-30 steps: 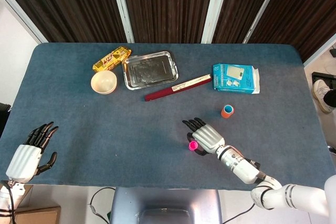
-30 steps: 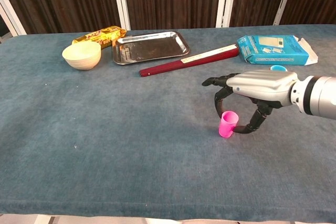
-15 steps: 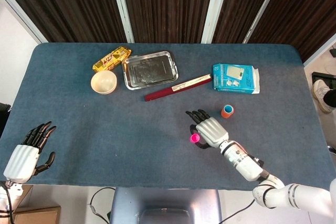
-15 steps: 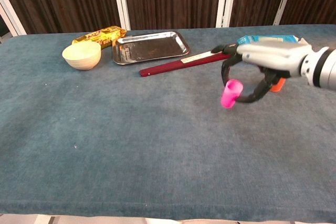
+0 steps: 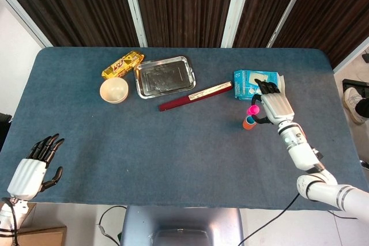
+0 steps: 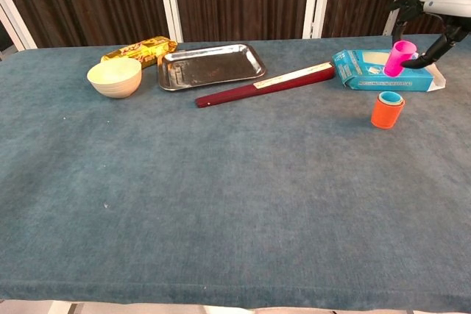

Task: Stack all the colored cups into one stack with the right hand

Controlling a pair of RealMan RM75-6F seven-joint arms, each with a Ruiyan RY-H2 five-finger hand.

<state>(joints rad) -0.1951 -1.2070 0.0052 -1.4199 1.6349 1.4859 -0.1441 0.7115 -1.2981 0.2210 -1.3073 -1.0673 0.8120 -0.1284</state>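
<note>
Chest view shows the right hand (image 6: 440, 6) pinching the pink cup (image 6: 399, 58) upright, directly above the orange cup (image 6: 387, 109); the left hand (image 5: 34, 164) hangs open.

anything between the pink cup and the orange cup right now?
Nothing. The chest view shows the pink cup, held by the right robot hand, up above the orange cup, with only open air between.

Your right hand (image 5: 276, 105) at frame right holding a cup (image 6: 398, 57) above the stacked cups (image 6: 387, 109), box (image 6: 377, 69) behind them, tray (image 5: 165, 76) upper centre, bowl (image 5: 113, 90) left of it, your left hand (image 5: 33, 169) lower left
</note>
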